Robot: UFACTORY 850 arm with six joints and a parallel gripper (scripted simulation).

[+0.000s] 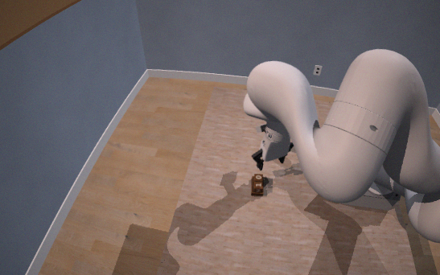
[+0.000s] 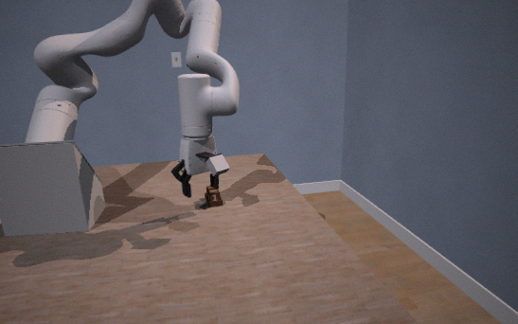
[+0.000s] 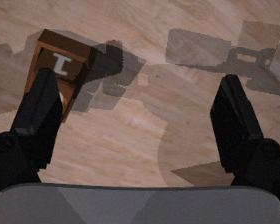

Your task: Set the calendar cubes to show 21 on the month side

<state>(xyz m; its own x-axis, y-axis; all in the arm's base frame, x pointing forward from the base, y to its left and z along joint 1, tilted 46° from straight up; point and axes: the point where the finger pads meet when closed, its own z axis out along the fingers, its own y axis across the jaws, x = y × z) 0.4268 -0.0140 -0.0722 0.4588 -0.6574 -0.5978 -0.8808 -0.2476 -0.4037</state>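
The small brown calendar tray point(image 1: 257, 185) stands flat on the table with its cubes inside; it is too small to tell the cubes apart. In the exterior view the tray point(image 2: 213, 196) shows a white "1" on the face toward the camera. In the wrist view the tray point(image 3: 58, 72) lies at the upper left, a cube with a "1" visible, partly hidden by the left finger. My gripper point(image 1: 269, 159) is open and empty. It hovers a little above the table, beside the tray, also seen in the exterior view point(image 2: 200, 186) and the wrist view point(image 3: 134, 119).
The arm's grey base block point(image 2: 42, 187) stands at the table's left end. The table's right edge point(image 2: 330, 227) drops to the wooden floor, with walls beyond.
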